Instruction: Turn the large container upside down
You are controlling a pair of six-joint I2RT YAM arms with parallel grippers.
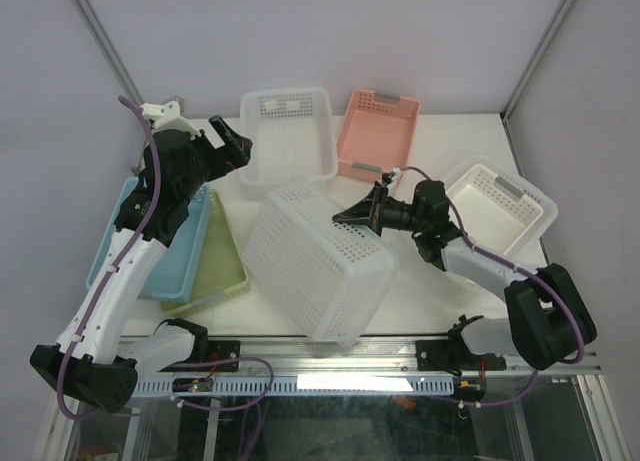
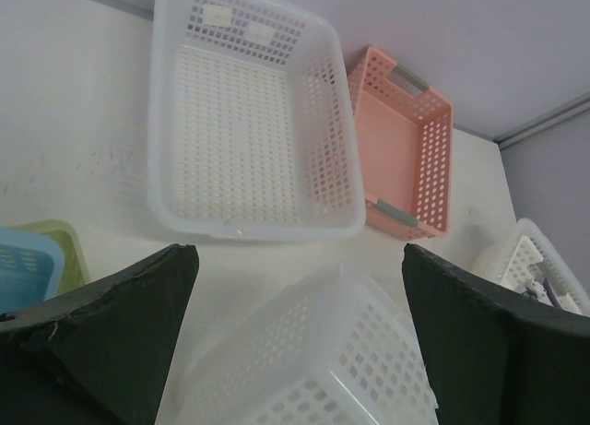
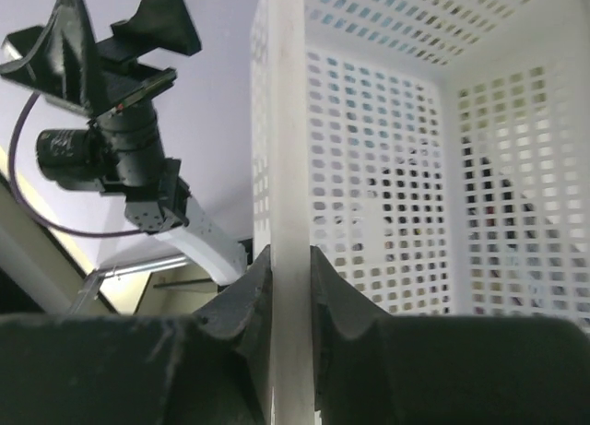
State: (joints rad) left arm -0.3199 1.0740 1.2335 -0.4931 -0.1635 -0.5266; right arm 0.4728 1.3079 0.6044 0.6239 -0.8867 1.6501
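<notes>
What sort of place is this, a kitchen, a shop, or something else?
Probably a robotics lab. A black-and-white left robot arm and right robot arm are bolted at the near edge of a white table, metal frame posts fence it, and the large white perforated plastic container sits among similar baskets.

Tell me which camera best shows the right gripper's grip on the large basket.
The right wrist view: the right gripper pinches the large basket by its rim between both fingers, close up. The top external view shows the gripper at that rim but small; the left wrist view shows only the basket.
</notes>
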